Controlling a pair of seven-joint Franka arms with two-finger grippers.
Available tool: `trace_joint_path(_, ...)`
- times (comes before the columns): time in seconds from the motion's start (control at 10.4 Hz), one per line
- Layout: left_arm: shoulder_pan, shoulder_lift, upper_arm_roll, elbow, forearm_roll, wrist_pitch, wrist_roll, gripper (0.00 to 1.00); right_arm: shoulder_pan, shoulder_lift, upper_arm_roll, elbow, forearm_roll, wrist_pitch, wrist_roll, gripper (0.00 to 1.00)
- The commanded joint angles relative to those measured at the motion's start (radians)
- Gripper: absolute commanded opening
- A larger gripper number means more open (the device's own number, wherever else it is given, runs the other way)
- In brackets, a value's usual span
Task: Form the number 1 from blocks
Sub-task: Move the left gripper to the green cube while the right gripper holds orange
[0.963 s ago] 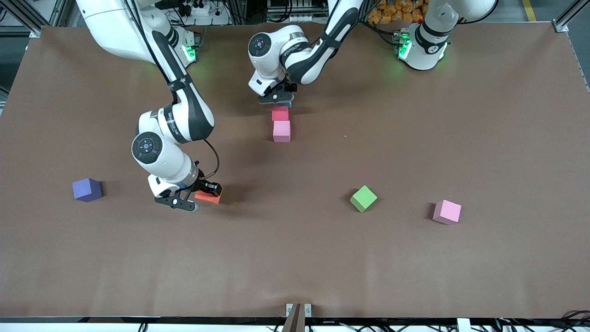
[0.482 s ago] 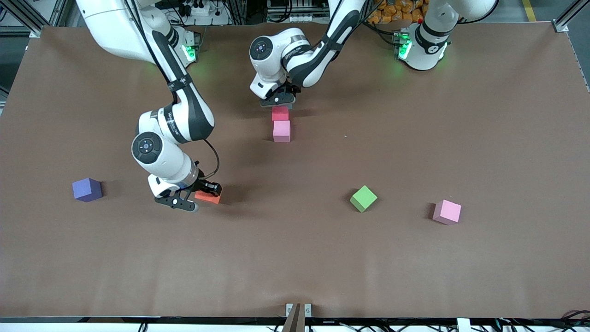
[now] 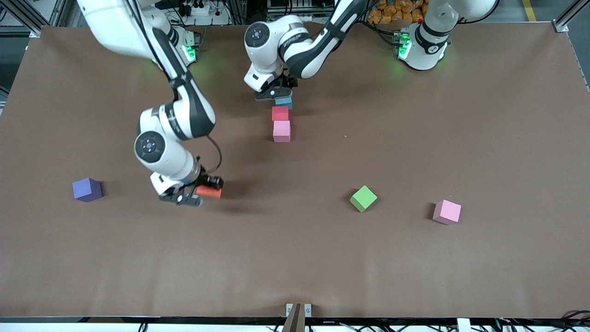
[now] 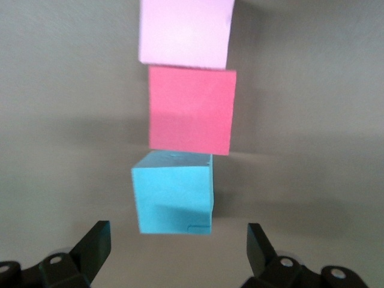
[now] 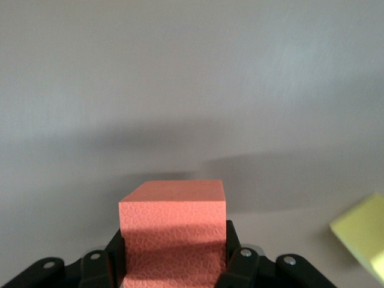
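Observation:
Three blocks lie in a row on the table: sky blue [image 3: 284, 103], red [image 3: 280, 113] and light pink [image 3: 281, 131], the pink one nearest the front camera. In the left wrist view they are sky blue [image 4: 174, 192], red [image 4: 192, 111] and pink [image 4: 186, 33]. My left gripper [image 3: 275, 95] [image 4: 178, 252] hangs open just above the sky blue block, holding nothing. My right gripper [image 3: 202, 193] [image 5: 174, 264] is shut on the orange block [image 3: 209, 192] [image 5: 173, 231], a little above the table. A green block [image 3: 363, 198] and a second pink block [image 3: 446, 212] lie toward the left arm's end.
A purple cube [image 3: 87, 189] sits toward the right arm's end of the brown table [image 3: 295, 258]. A corner of a pale yellow-green cube [image 5: 363, 237] shows at the edge of the right wrist view.
My left gripper has risen and drawn back from the sky blue block, which now shows beside the red one. My right gripper has moved the orange block slightly.

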Motion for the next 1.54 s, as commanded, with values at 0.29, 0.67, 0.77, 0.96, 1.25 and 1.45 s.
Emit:
trace_joint_path(0.29, 0.05, -0.043, 0.202, 0.008, 0.025, -0.039, 0.029, 1.0, 0.05, -0.153, 0.009, -0.158, 0.001, 0.002, -0.014, 0.62)
trace_joint_path(0.67, 0.256, 0.012, 0.205, 0.107, 0.042, -0.039, 0.045, 1.0, 0.055, -0.138, 0.009, -0.126, -0.036, -0.012, -0.102, 0.63)
trace_joint_path(0.77, 0.307, 0.026, 0.205, 0.133, 0.04, -0.039, 0.034, 1.0, 0.055, -0.138, 0.009, -0.123, -0.044, -0.032, -0.123, 0.64)
trace_joint_path(0.96, 0.385, 0.041, 0.205, 0.166, 0.039, -0.039, 0.015, 1.0, 0.059, -0.133, 0.009, -0.112, -0.049, -0.035, -0.118, 0.64)
trace_joint_path(1.25, 0.465, 0.075, 0.206, 0.169, 0.04, -0.023, -0.014, 1.0, 0.096, -0.084, 0.007, -0.048, -0.041, -0.035, -0.094, 0.64)
trace_joint_path(1.45, 0.499, 0.107, 0.206, 0.169, 0.04, -0.005, -0.053, 1.0, 0.139, -0.035, 0.006, 0.013, -0.039, -0.03, -0.014, 0.64)
